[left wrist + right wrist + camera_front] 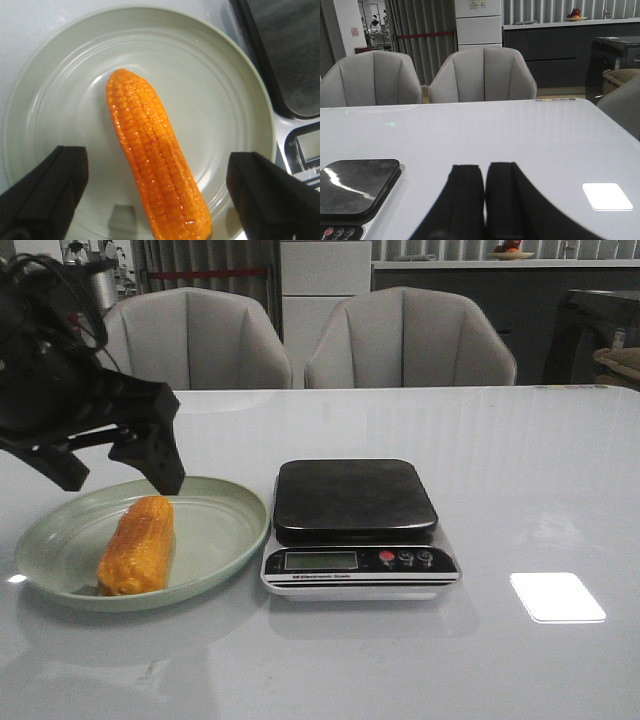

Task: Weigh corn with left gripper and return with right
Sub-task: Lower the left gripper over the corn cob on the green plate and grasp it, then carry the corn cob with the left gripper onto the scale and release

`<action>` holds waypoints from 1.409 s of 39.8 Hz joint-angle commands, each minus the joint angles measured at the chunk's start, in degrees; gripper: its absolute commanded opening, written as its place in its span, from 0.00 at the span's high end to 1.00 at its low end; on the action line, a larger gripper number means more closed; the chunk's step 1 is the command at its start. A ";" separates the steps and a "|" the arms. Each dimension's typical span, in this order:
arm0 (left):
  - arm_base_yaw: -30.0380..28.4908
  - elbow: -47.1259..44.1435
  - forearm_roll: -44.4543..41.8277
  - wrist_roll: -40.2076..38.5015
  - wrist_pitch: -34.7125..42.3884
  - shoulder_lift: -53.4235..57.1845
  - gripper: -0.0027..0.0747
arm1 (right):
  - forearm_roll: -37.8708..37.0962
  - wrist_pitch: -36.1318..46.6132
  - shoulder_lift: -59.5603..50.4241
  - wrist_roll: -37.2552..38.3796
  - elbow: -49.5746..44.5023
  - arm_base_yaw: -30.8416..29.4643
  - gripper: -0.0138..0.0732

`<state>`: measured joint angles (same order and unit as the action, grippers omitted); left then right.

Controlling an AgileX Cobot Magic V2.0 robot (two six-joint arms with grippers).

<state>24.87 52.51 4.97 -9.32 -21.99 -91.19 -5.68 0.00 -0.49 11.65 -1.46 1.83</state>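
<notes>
One corn [137, 545] cob lies lengthwise on the pale green plate [225, 540], which sits on the white desk [520, 480] just left of the electronic scale [355, 525] with its dark, bare platform. Above the cob hangs the left end effector [125, 475], spread wide and released, its two black fingers [47, 192] standing to either side of the corn without touching it in the left wrist view. Off to the scale's right, the right end effector [484, 200] is partly open with its fingers close together, grasping nothing.
</notes>
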 commanded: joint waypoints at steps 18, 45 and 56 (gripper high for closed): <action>2.86 2.99 3.61 -0.62 1.52 -5.92 0.70 | -0.18 4.66 -1.16 -0.37 -0.62 -0.06 0.63; 9.51 18.34 4.22 -0.62 -1.14 -5.47 0.82 | -0.18 4.66 -1.16 -0.37 -0.62 -0.06 0.63; 14.51 21.63 10.20 -0.62 3.06 -10.16 0.82 | -0.18 4.66 -1.16 -0.37 -0.62 -0.06 0.63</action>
<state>38.43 71.35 12.72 -9.93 -22.63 -102.33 -5.68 0.00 -0.49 11.65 -1.46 1.83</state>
